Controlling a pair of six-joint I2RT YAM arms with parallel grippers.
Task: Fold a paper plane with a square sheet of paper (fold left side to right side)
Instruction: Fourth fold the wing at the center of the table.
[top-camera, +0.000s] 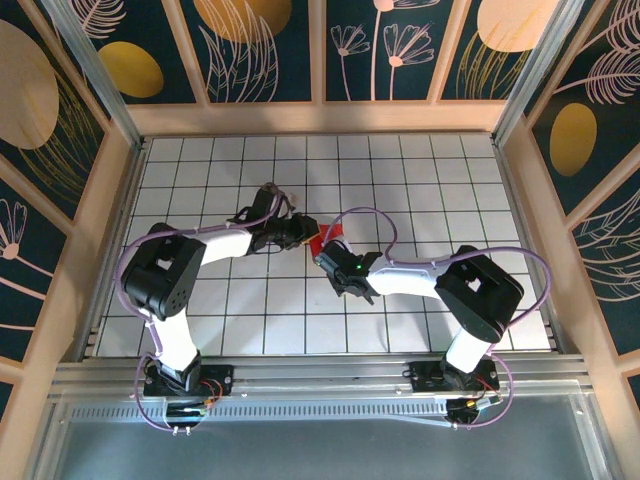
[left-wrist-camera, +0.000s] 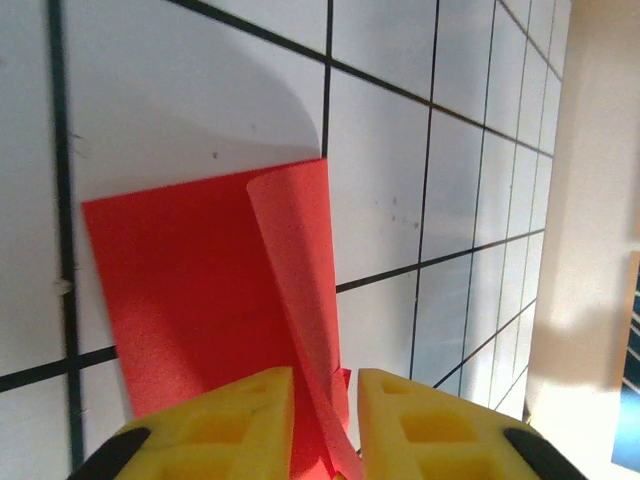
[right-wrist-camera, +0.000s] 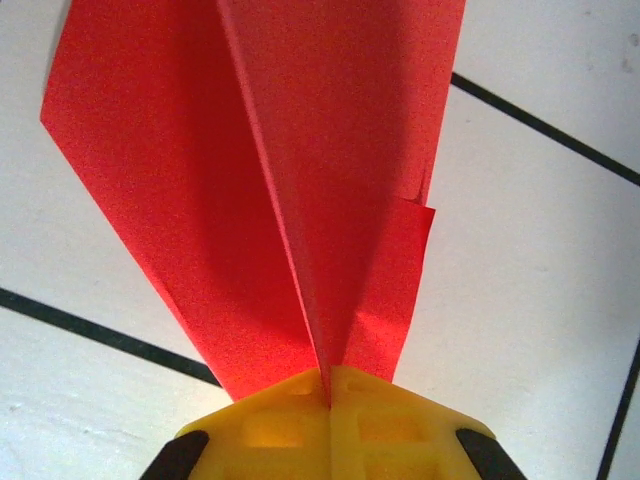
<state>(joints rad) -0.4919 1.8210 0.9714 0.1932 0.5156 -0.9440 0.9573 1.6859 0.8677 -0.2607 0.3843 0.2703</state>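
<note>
Red paper sheet (top-camera: 325, 238) at middle of bench (top-camera: 420, 180), partly folded, between both arms. Right gripper (right-wrist-camera: 330, 378) closed tight on creased end, probably to anchor fold. Left gripper (left-wrist-camera: 325, 410) narrowly apart, raised flap between fingers, not clamped; likely guiding flap rightward.

I log the sheet of paper (right-wrist-camera: 300, 150) as thin, matt red stock, finely grained, its creases sharp. The fingers (left-wrist-camera: 250, 425) of the left hand (left-wrist-camera: 325, 425) and of the right hand (right-wrist-camera: 330, 400) read as matt yellow plastic with moulded pockets. The bench (top-camera: 420, 170) is smooth white with a faint sheen, ruled in black. Arm shells (top-camera: 225, 243) are glossy white plastic; the near rail (top-camera: 320, 378) is brushed metal, the frame (top-camera: 320, 118) pale wood.
</note>
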